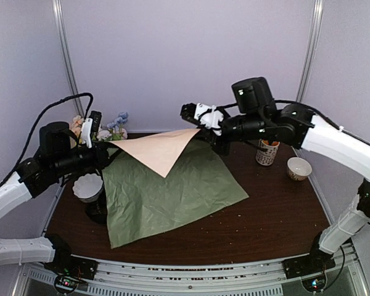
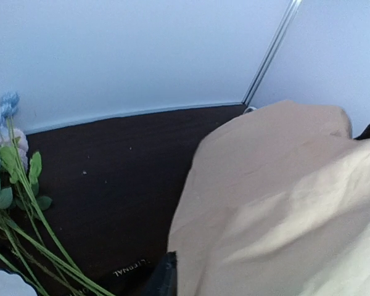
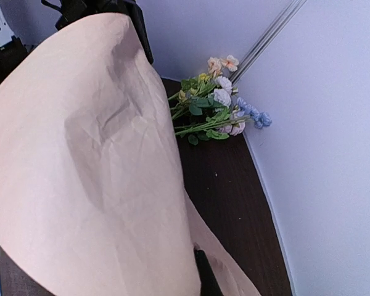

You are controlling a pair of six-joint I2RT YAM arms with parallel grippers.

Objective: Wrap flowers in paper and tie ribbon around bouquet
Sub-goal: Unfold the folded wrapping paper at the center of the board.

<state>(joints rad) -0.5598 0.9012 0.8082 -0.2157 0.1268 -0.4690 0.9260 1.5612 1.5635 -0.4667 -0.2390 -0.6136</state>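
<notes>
Now: far edge of the paper is up, flowers not yet on it

**Position.** The paper (image 1: 179, 191) lies green side up across the middle of the table. Its far edge is raised off the surface with the peach underside showing, strung between the two arms.
- Right gripper (image 1: 205, 129): pressed together on the far right corner of the sheet.
- Left gripper (image 1: 106, 152): at the left end of the raised edge. The paper blankets the right half of its wrist view, and I cannot tell whether it pinches or stands parted.
- Flowers (image 1: 111, 131): in the back-left corner, off the sheet, blossoms toward the wall.
- Ribbon (image 2: 131, 269): probably the dark strip with pale lettering beside the stems, seen only in the left wrist view.

**Step in hand (judgement).** The sheet is being laid out or folded before the flowers go on.
- Carry both corners level and move them together.
- Keep the tension light, since thin, crinkled paper will likely tear or crease under a one-sided pull.
- Make sure of the left hold before the right arm travels.
- Keep the near half from dragging into the white cup (image 1: 88, 187) at the sheet's left edge.

**Surface.** The table (image 1: 277, 209) is dark brown wood with pale specks scattered on it. A patterned mug (image 1: 267, 152) and a small bowl (image 1: 299, 168) stand at the right, apart from the paper.

**Room.** Pale lilac walls with metal uprights in the corners.
</notes>
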